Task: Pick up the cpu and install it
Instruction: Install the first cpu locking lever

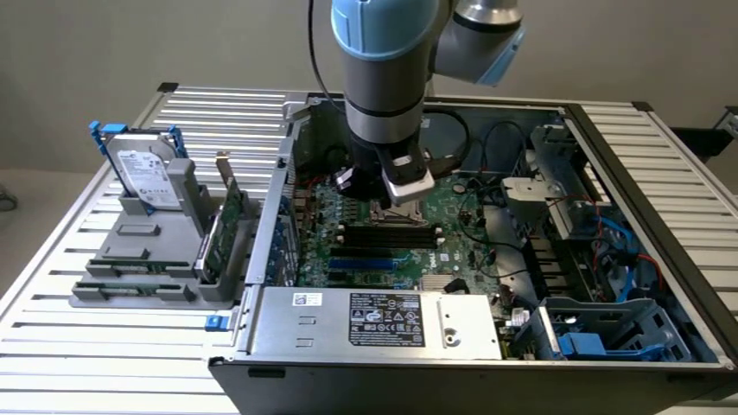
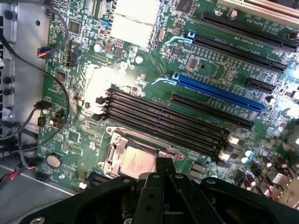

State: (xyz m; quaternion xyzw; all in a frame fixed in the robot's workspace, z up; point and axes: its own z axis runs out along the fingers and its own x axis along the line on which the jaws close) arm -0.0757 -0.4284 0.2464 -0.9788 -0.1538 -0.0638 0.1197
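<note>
Hovering low over the motherboard inside the open computer case, the gripper is sitting directly above the socket, its fingers clenched together. In the wrist view the cpu is lying in the metal-framed socket, its silvery top partly covered by the fingers; whether the fingers are pinching its edge, merely touching it or clear of it I cannot tell. The socket is lying just beside the row of black memory slots, on the side away from the blue slot.

The main risk appears to be seating: if the chip is resting slightly skewed in the frame, any downward push could be bending contacts beneath it. A sideways drift of the arm could also be knocking the fingers against the socket frame. Cables are running along the board's edge, well apart from the socket, so snagging seems unlikely here.
</note>
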